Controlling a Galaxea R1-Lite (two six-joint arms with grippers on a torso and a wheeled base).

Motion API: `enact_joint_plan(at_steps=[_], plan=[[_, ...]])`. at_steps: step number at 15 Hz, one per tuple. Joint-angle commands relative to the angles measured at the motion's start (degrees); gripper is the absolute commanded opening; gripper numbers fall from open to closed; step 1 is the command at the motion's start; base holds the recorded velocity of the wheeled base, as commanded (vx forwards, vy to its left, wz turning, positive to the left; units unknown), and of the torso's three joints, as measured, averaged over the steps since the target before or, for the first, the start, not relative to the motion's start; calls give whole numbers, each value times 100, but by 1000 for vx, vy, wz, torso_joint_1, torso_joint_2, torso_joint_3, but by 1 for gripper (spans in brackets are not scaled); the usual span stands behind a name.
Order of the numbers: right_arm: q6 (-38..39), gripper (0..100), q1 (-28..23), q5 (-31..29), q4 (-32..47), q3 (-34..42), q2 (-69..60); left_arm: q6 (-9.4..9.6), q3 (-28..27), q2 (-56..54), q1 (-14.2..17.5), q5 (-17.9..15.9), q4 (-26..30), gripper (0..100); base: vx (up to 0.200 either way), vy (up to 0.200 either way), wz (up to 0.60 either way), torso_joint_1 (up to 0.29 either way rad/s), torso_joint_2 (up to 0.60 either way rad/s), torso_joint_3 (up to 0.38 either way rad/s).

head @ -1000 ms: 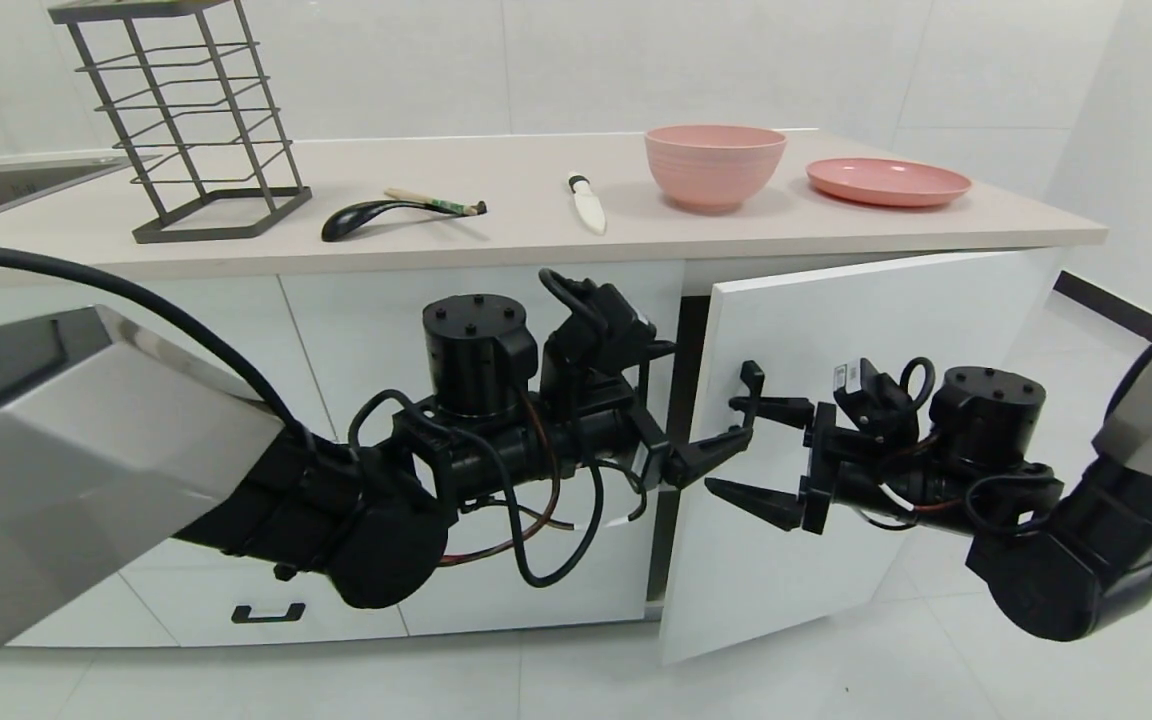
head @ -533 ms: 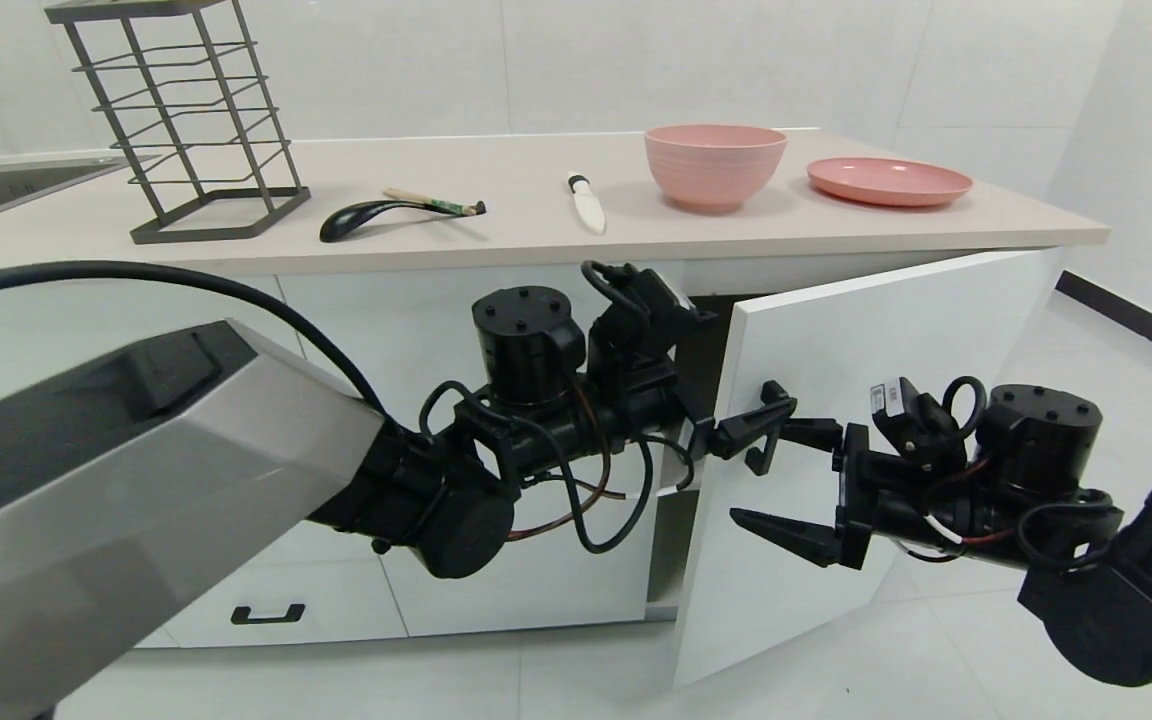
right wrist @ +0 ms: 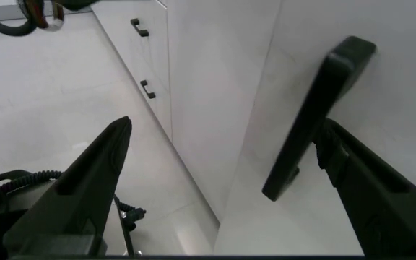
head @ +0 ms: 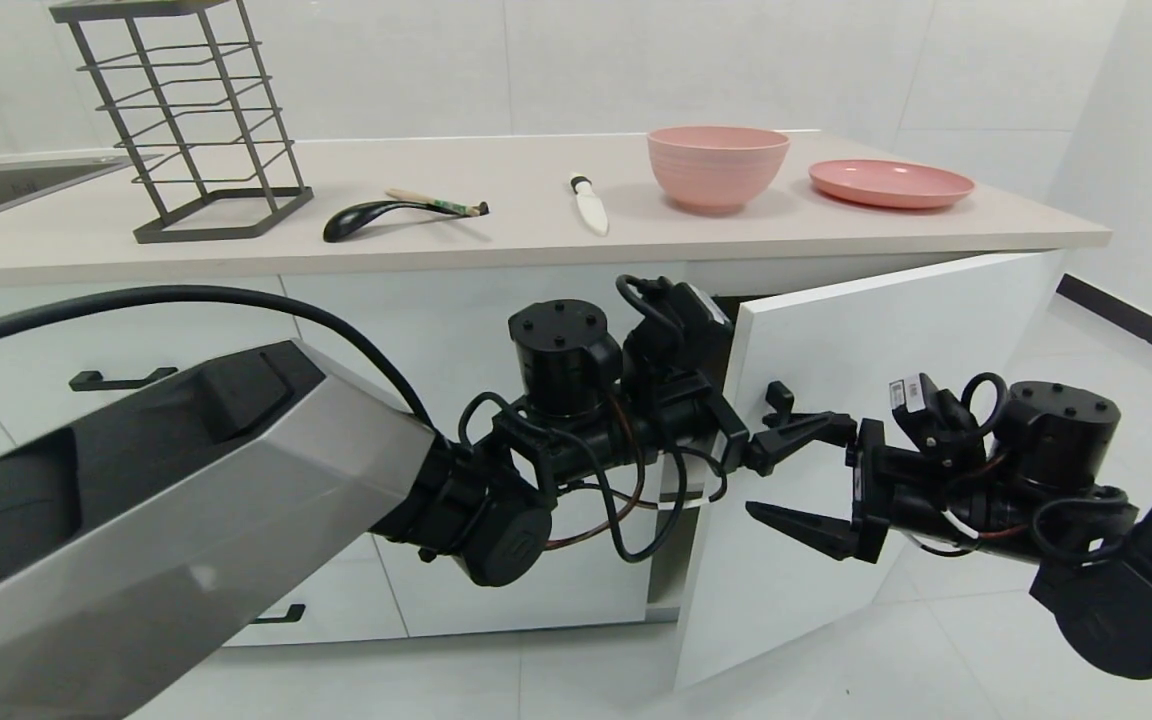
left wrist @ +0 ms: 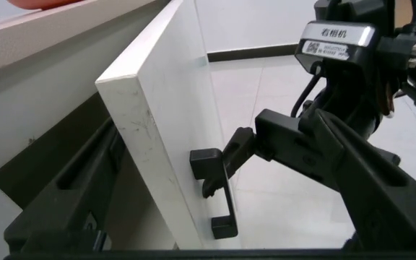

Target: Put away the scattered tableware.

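Head view — right hand (head: 768, 466) gapes at handle (left wrist: 223, 218); left hand (left wrist: 190, 131) open astride door edge (head: 742, 335).

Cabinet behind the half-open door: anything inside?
Only a dark gap shows beside the door; no contents can be made out. The door and left arm cover the rest.

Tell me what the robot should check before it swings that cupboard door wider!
1. Cabinet door ajar: ok.
2. Door handle sits between the right gripper's open fingers: ok.
3. Left gripper open, straddling the door's edge: ok.
4. Whether the two grippers touch each other: cannot tell.
5. Room inside the cabinet: cannot tell.
6. Pink bowl and pink plate sit back from the countertop edge above the door: ok.
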Motion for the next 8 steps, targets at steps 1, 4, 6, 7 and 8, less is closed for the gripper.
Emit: enact_joint_plan(at_steps=[1,4,6,7,8], plan=[[0,100,-94,-83,0,-23,79,-60,-100,20,-15,-40,18,100,0,0,0,0,0,0],[0,100,-182,-83,0,-15,70,-95,-108,20,-15,-40,9,100,0,0,0,0,0,0],[-9,100,-191,-83,0,3,62,-104,-91,29,-15,-40,18,100,0,0,0,0,0,0],[-9,100,-208,-83,0,47,18,-104,-38,73,-24,-40,9,100,0,0,0,0,0,0],[-17,100,-235,-83,0,117,-44,-95,-3,134,-33,-49,-35,100,0,0,0,0,0,0]])
